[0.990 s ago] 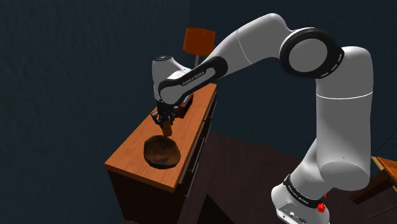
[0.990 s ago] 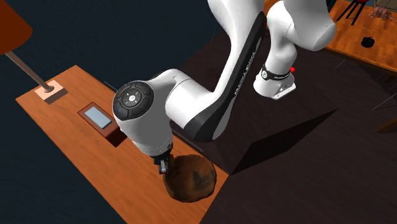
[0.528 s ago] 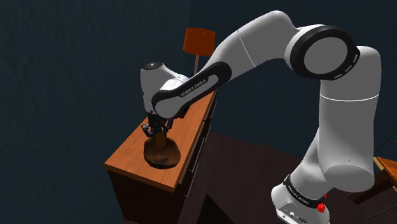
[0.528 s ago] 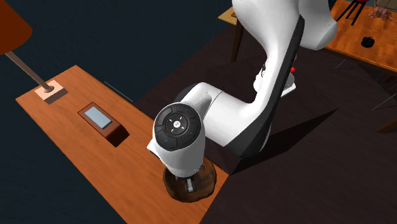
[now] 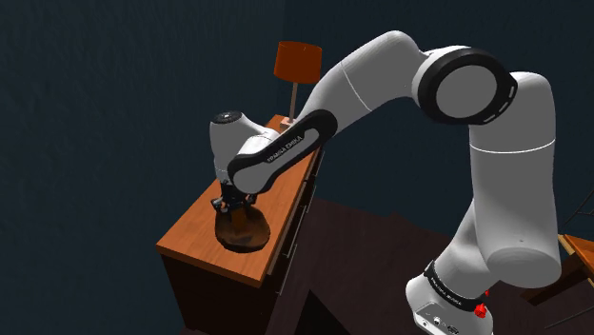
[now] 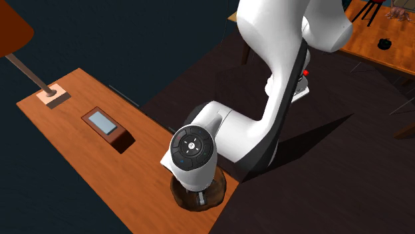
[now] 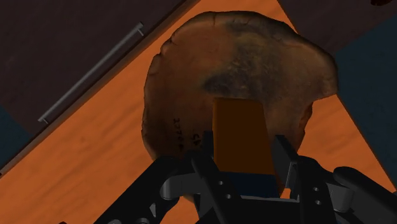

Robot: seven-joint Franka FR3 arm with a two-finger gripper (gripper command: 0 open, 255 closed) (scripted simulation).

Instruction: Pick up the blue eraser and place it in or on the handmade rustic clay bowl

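Note:
The eraser [image 7: 238,130] is a small block, orange-brown on its visible face and dark blue at the end by the palm. My gripper [image 7: 245,145] is shut on it, one black finger against each side. Directly beneath it lies the rough brown clay bowl [image 7: 242,57], so the block hangs over the bowl's hollow. In the shoulder view the gripper [image 5: 231,202] reaches down to the bowl [image 5: 245,231] on the wooden dresser top [image 5: 195,238]. From the second exterior view the white hand covers most of the bowl [image 6: 217,191].
A brown box with a pale screen [image 6: 106,126] and a lamp base [image 6: 51,96] sit farther along the dresser. The lamp's orange shade [image 5: 297,62] rises at the far end. A drawer handle [image 7: 89,73] runs along the dresser front. The bowl stands close to the dresser's edge.
The hand has moved from beside the bowl to directly above it and come lower, carrying the eraser along. The bowl has stayed put.

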